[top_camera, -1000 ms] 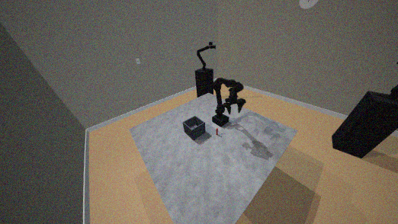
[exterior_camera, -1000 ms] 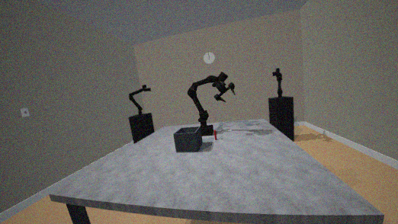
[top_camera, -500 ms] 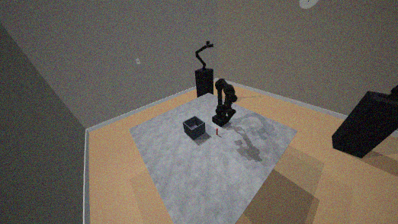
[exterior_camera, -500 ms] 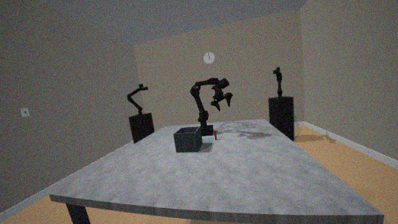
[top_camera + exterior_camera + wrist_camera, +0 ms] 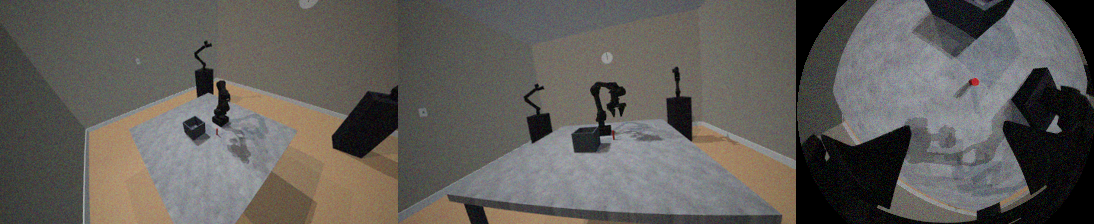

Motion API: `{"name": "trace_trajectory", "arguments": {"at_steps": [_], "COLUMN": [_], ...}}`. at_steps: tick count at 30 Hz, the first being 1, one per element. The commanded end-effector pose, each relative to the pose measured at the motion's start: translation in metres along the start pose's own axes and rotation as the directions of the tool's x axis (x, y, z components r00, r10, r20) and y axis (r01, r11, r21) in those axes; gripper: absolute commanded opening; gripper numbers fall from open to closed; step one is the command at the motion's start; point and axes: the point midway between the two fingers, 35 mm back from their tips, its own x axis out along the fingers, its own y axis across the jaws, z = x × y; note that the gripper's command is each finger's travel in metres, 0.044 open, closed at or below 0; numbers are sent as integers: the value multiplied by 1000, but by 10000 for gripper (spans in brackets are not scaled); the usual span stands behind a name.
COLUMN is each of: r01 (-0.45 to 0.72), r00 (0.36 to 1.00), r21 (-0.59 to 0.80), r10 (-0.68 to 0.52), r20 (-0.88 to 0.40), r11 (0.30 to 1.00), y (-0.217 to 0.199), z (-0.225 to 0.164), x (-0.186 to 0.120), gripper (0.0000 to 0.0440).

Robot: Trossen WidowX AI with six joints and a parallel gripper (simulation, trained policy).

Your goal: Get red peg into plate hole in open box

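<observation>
The red peg (image 5: 217,132) (image 5: 613,136) (image 5: 974,81) stands upright on the table, beside the box and near the arm's base. The dark open box (image 5: 190,132) (image 5: 586,142) (image 5: 966,21) sits on the table; in the wrist view only part of it shows, at the top edge. The hole in its bottom plate cannot be made out. My gripper (image 5: 617,116) (image 5: 959,129) is open and empty, pointing down, well above the table and the peg. In the wrist view the peg lies beyond the fingertips, a little right of the middle between them.
The grey table (image 5: 183,171) (image 5: 642,179) carries the box, the peg and the arm's base (image 5: 220,120) (image 5: 605,130) (image 5: 1036,97). Dark pedestals (image 5: 204,81) (image 5: 679,118) stand off the table, with other arms on them. The arm's shadow falls on the table.
</observation>
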Motion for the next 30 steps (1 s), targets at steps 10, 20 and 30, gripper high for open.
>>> {"name": "trace_trajectory", "arguments": {"at_steps": [10,20,30], "r01": [157,223,240], "r00": [988,974,969], "r21": [119,175,228], "r10": [-156,-226,-246], "r20": [-14,-5,1], "r11": [980,959,944], "y": [-21,-33,-44], "z": [12,22,29], "x": [40,76,107], "gripper": [440,437,420]}}
